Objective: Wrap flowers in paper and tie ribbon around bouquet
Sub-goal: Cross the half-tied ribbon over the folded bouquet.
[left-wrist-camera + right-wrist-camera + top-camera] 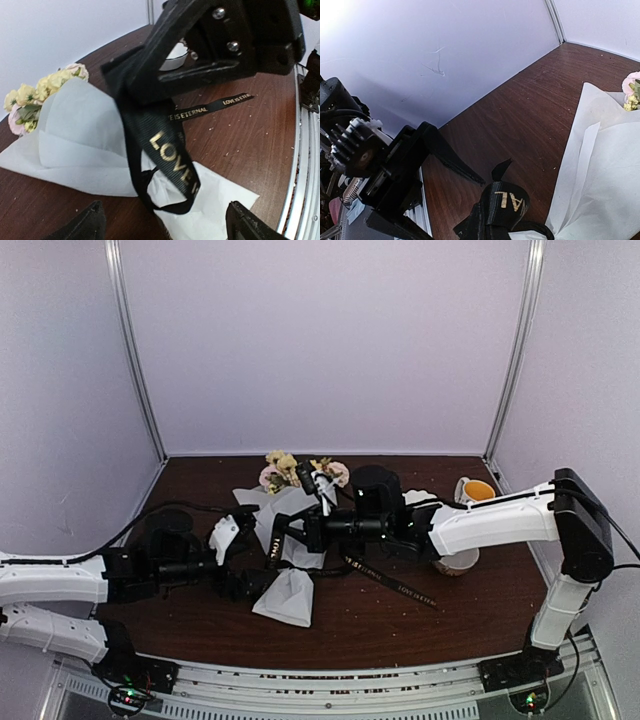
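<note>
While the bouquet (289, 598) lies on the table (480, 625) in the top view, flowers (283, 468) at its far end, the ribbon (395, 583) trails off rightward.

Left wrist view: the left gripper (165, 215) hangs over the paper (85, 135), jaws spread wide. The right gripper (120, 80) pinches the ribbon, a loop of it hanging over the paper.

Right wrist view: the ribbon bunches at the bottom edge, with the paper to the right.

**Robotics laboratory test cell.**
Plain pale wall panels (320, 340) set in aluminium posts (135, 350) enclose a dark wooden table (400, 635) at left, right and far; a metal mounting rail (330, 680) runs along its near edge.
</note>
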{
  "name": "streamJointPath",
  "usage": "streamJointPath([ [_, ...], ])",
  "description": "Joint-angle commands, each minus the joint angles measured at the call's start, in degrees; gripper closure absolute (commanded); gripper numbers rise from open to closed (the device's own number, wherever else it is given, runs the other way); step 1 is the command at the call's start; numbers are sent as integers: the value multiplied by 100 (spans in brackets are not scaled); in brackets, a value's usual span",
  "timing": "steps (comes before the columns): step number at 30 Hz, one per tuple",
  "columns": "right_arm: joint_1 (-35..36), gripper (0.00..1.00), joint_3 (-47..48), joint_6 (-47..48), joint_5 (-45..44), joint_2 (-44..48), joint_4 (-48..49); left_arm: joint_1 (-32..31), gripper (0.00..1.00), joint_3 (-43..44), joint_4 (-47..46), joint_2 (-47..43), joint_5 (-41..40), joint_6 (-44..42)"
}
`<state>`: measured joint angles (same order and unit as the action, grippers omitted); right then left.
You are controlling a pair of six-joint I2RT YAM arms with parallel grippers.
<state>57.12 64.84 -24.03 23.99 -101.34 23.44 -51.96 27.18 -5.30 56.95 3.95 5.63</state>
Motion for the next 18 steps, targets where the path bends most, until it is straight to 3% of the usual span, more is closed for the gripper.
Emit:
streamJointPath([
  [1, -19, 100, 132, 93, 7, -18, -184, 30, 13, 184, -1085, 534, 606, -397],
  [5, -43, 100, 219, 469, 502, -21, -377, 649, 17, 226, -1660, 1161, 1827, -220],
  [8, -77, 100, 200, 534, 745, 0, -380, 926, 48, 418, -1522, 1574, 1882, -231],
  [13, -161, 100, 247, 637, 931, -19, -445, 940, 69, 417, -1962, 1753, 2329, -289],
  [16, -204, 99, 328, 740, 891, -35, -657, 943, 100, 550, -1884, 2032, 2315, -234],
  [18, -240, 87, 376, 875, 672, 44, -973, 936, 100, 574, -1856, 2150, 2284, -185],
])
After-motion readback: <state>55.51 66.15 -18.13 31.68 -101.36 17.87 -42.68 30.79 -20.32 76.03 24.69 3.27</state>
